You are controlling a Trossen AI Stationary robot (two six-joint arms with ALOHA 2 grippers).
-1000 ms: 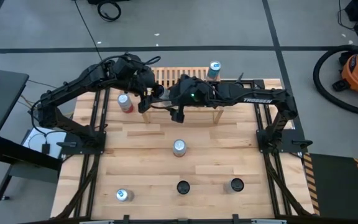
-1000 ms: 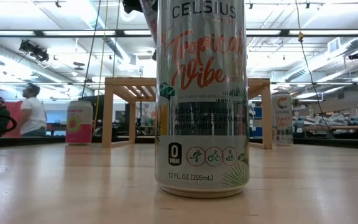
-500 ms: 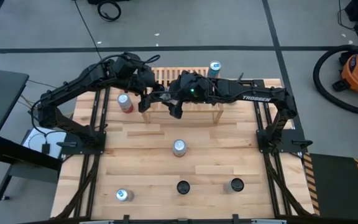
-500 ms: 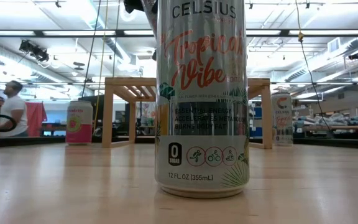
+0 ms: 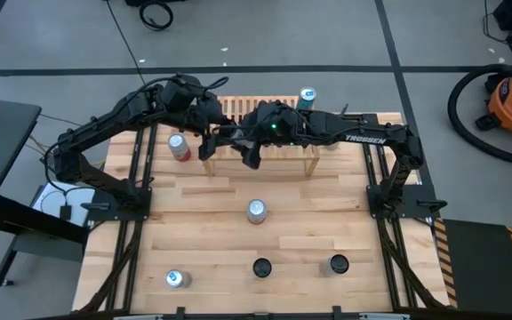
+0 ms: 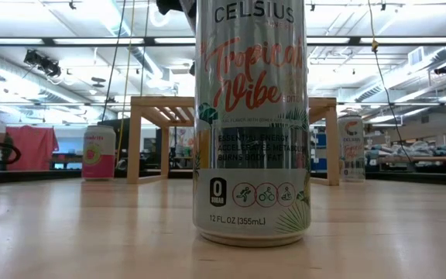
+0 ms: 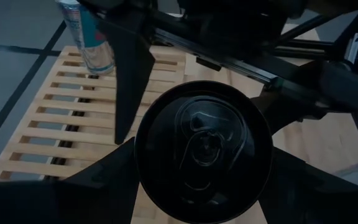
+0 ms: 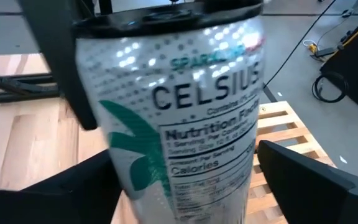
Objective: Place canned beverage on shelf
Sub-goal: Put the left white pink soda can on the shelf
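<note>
- Handing over a can [image 8: 179, 118] above the shelf [image 5: 238, 111]: left gripper [image 7: 204, 205] clamps it, right gripper [image 8: 185, 186] straddles it, fingers spread
- Next, by my reading: one gripper must release before lowering onto the slats below

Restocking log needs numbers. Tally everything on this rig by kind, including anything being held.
Cans: 8 (6 standing on the table, 1 on the rack, 1 held can aloft)
Shelf: 1
Total: 9
</note>
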